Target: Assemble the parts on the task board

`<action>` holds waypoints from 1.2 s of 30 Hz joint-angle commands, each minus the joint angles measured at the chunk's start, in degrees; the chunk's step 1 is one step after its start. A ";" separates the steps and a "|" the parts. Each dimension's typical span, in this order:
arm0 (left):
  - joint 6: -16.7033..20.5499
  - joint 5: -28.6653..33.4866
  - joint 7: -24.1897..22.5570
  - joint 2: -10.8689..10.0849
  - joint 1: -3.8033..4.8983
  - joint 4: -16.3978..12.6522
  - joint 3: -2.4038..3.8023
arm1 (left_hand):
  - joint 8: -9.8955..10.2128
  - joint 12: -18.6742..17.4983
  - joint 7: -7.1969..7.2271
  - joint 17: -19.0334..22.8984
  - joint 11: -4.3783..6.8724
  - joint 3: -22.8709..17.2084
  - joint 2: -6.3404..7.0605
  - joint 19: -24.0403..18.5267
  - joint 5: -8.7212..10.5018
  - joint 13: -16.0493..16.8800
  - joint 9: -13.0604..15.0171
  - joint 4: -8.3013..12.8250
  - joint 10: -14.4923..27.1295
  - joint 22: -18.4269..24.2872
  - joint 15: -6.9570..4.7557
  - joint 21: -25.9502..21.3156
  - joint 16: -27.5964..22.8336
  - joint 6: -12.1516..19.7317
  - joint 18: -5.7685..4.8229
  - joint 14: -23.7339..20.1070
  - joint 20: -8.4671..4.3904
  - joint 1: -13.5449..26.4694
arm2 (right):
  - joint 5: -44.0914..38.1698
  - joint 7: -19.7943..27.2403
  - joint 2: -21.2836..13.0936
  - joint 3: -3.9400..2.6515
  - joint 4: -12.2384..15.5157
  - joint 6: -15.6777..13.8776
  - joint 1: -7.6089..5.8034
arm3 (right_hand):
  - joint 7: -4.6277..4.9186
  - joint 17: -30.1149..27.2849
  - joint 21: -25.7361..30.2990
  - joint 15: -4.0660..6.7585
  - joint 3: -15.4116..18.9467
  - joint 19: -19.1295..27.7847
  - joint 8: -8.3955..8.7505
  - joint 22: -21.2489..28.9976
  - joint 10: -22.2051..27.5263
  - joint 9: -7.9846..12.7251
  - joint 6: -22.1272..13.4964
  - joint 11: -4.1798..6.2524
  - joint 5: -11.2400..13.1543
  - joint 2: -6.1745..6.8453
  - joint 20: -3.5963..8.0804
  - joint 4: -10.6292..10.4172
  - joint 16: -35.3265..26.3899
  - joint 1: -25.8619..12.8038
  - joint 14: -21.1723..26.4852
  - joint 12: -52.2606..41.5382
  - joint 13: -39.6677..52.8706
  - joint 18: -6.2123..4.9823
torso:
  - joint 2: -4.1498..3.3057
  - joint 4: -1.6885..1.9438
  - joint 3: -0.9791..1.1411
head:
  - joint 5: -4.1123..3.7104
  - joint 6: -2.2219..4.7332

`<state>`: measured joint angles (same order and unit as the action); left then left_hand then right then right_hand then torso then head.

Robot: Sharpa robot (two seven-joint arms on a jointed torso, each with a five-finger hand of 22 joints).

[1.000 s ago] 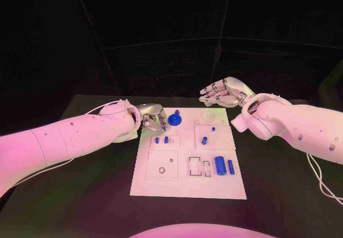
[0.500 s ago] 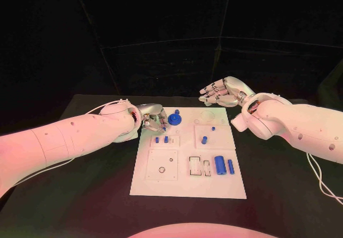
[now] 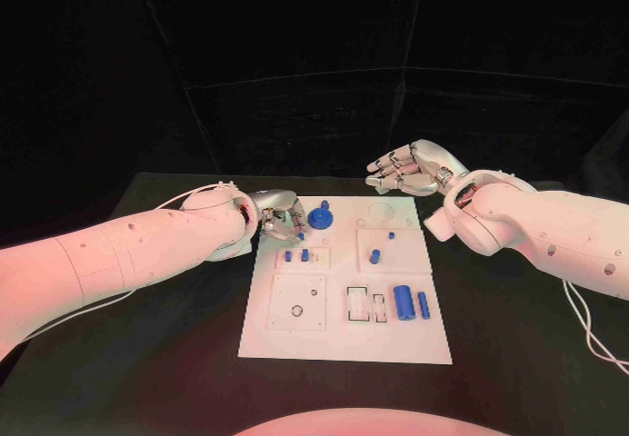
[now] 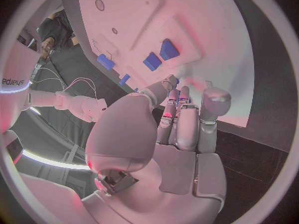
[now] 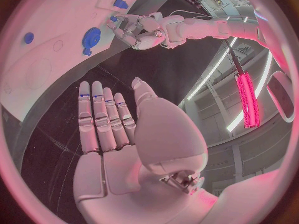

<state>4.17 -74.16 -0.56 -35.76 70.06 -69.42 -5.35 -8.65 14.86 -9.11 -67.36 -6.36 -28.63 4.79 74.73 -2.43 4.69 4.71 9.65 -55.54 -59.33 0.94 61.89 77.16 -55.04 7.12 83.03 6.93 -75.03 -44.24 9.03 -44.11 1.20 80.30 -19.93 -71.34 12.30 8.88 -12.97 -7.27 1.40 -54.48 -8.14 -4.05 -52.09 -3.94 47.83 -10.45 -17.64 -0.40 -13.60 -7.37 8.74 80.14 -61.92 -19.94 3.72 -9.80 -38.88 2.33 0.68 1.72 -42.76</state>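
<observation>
The white task board (image 3: 344, 341) lies in the middle of the black table. My left hand (image 3: 279, 218) hovers at the board's far left corner, its fingers drawn together on a small blue peg (image 3: 300, 234) at their tips (image 4: 176, 80). Just to the right of that hand stands a round blue part (image 3: 321, 218). The right hand (image 3: 409, 170) is raised beyond the board's far edge, fingers apart and nothing in them (image 5: 118, 129). From the right wrist view I see the left hand (image 5: 138, 32) and the round blue part (image 5: 91, 36) on the board (image 5: 44, 45).
Two short blue pegs (image 3: 295, 256) stand in the board near the left hand. Two more blue pieces (image 3: 375, 256) sit in the right middle panel, and two blue cylinders (image 3: 412, 302) lie lower right beside rectangular slots. Black table surrounds the board.
</observation>
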 commanded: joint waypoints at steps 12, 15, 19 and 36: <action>6.03 11.86 -2.66 -4.54 0.17 -2.00 0.27 | 3.05 -2.24 0.00 1.28 -1.32 2.15 1.27 -2.82 -0.32 -0.95 -1.01 0.29 6.53 4.92 1.43 -5.06 -0.43 4.09 1.16 -0.36 1.00 -0.54 | -15.30 -3.89 -1.63 -0.04 -1.92 3.91 -0.11 | -1.97 4.07 -8.03 5.73 -3.07 -15.45 -2.08 -3.91 -6.52 -0.29 6.69 3.95 2.17 0.60 6.63 5.38 8.19 4.76 -18.34 -0.16 -0.15 -0.78 | 0.09 0.01 -0.03 | -0.25 0.35; 7.76 18.18 -4.94 -6.01 0.25 -2.66 0.33 | 2.67 -1.72 -0.71 1.40 -1.20 2.43 0.92 -2.83 -0.34 -0.77 -0.79 0.07 6.17 5.18 1.37 -5.34 -0.39 3.22 1.26 -0.37 1.04 -0.53 | -22.52 -5.99 -2.43 -0.04 -1.66 5.80 -0.10 | -2.82 6.35 -11.26 6.92 -4.18 -18.19 -2.01 -5.70 -9.53 -0.19 8.80 5.02 2.35 0.85 8.17 6.01 10.87 5.20 -22.24 1.15 -0.16 -0.68 | 0.08 0.01 -0.03 | -0.45 0.54; 9.16 33.61 -11.88 -8.19 0.31 -4.08 0.36 | 1.36 0.53 -1.56 4.35 -0.96 2.18 -0.30 -4.53 -0.35 -0.18 -0.38 -0.50 2.75 8.49 1.16 -8.66 -2.07 0.43 2.01 -1.56 0.89 -0.42 | -34.16 -9.40 -3.61 -0.03 -0.37 8.24 -0.08 | -4.01 11.05 -16.28 8.21 -6.33 -20.17 -1.26 -8.80 -13.46 0.00 11.52 6.06 2.85 1.50 9.42 6.44 16.67 5.13 -24.56 4.23 -0.06 -0.52 | 0.09 -0.01 -0.05 | -1.12 0.81; 4.61 71.01 -26.43 -11.65 0.11 -11.28 0.22 | 0.12 5.58 -0.58 10.73 0.78 3.40 -1.27 -9.17 -0.36 1.09 -0.53 -2.72 -4.58 16.10 -0.04 -17.20 -6.24 -1.67 3.38 -4.96 -0.08 2.08 | -56.54 -16.70 -3.35 0.07 2.49 9.86 3.01 | -3.51 34.40 -31.06 7.20 -15.51 -17.04 4.16 -19.79 -11.53 0.02 11.23 5.06 6.26 5.91 8.75 5.83 43.25 2.28 -23.25 13.59 -0.07 -0.30 | -0.01 -0.09 -0.04 | -3.55 1.68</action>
<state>9.85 -10.14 -23.00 -47.35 70.13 -80.43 -5.17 -8.26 20.18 -9.62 -56.65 -5.63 -25.47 3.49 65.90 -2.43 5.72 4.23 7.10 -59.59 -43.25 0.82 44.86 71.03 -56.42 9.78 78.42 6.75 -73.53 -95.52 -5.69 -47.62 1.29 82.78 -11.19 -68.35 8.45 43.02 -43.65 0.40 -13.94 -71.76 -4.14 -23.48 -63.82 -3.88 59.12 -5.42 -11.68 5.00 -4.90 -1.56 51.70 82.45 -83.93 -6.50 3.71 -9.80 -38.84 2.29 0.59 -1.75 -41.17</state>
